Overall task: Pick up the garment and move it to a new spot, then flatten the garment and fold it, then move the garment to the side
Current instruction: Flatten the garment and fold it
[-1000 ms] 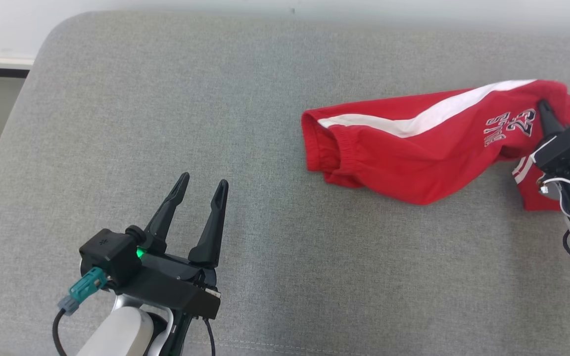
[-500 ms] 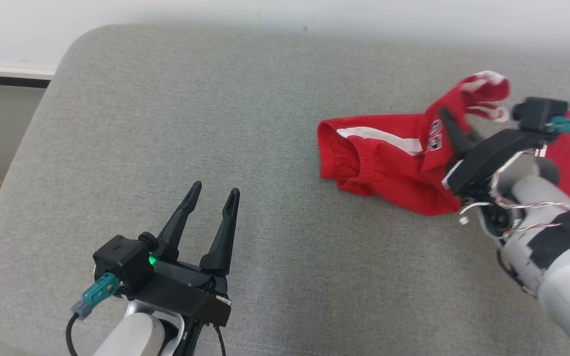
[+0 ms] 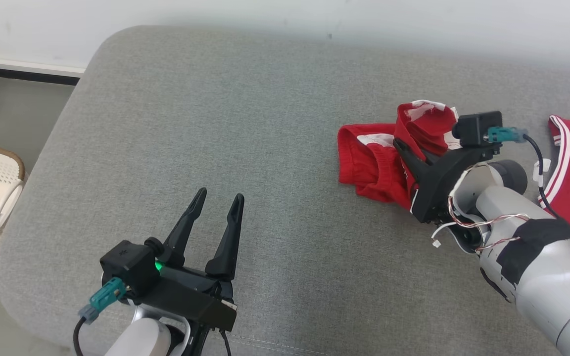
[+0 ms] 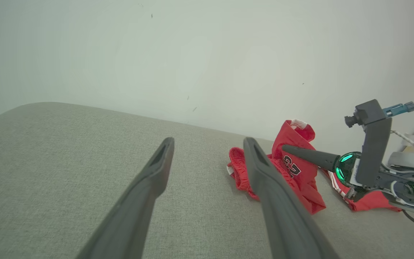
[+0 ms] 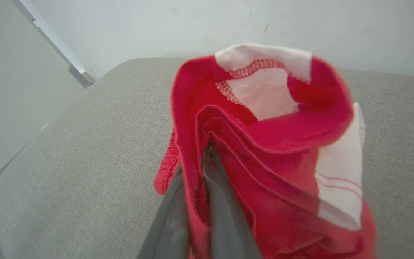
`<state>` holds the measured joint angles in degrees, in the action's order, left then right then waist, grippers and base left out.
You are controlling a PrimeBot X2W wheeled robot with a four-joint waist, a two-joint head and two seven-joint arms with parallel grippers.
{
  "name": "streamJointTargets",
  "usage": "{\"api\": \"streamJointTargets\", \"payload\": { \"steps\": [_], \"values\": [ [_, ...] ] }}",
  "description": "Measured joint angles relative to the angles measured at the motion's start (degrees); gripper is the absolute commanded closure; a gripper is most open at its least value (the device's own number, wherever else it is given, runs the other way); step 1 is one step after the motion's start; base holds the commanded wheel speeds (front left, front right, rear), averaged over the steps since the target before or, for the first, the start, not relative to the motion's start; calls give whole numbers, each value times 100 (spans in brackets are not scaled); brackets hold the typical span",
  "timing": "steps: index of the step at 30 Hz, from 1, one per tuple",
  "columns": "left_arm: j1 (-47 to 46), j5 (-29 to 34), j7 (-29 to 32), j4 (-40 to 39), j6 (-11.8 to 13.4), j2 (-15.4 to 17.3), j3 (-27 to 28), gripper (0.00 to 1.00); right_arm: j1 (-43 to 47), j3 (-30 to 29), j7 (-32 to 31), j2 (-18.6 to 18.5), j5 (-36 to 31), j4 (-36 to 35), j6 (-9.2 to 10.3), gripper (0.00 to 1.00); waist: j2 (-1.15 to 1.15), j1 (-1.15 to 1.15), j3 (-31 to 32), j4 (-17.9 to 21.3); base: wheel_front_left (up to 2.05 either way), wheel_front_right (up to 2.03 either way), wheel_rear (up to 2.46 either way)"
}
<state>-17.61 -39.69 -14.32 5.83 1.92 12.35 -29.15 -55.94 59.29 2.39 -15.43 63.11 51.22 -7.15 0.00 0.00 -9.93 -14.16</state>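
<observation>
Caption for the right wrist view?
Right gripper shut on a raised fold of red-and-white garment above grey cushion.

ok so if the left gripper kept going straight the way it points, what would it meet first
Most likely bare grey fabric cushion, then the pale wall behind. The open left gripper aims left of the red white-striped garment, though depth is unclear.
</observation>
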Motion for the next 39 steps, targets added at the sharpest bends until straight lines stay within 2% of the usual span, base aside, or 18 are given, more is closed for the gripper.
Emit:
{"api": "streamJointTargets", "payload": {
  "steps": [9,12,14,15,16,23,32,39],
  "values": [
    [77,-5,0,51,-42,-69,64,0,-256,385,-439,99,-171,68,0,100,0,0,43,-92,0,0,0],
    [81,-5,0,57,-43,-99,69,0,-296,432,-553,176,-170,169,0,82,0,0,40,-109,0,0,0],
    [81,-5,0,59,-45,-123,73,0,-321,449,-595,207,-169,257,0,50,0,0,36,-124,0,0,0],
    [81,-5,0,62,-47,-127,75,0,-327,450,-617,216,-164,297,0,2,0,1,33,-133,0,0,0],
    [81,-5,0,67,-48,-127,79,0,-330,450,-637,223,-163,328,0,0,0,0,30,-143,0,0,0],
    [124,-5,0,111,-48,-120,209,0,-329,483,-613,346,-103,371,0,0,0,1,57,-162,0,0,0],
    [266,3,0,68,-46,-45,325,0,-275,503,-196,366,-46,56,0,0,0,0,169,56,0,0,0],
    [437,51,0,7,-42,26,425,0,181,271,471,48,214,-345,0,0,0,0,286,338,0,0,0]
  ]
}}
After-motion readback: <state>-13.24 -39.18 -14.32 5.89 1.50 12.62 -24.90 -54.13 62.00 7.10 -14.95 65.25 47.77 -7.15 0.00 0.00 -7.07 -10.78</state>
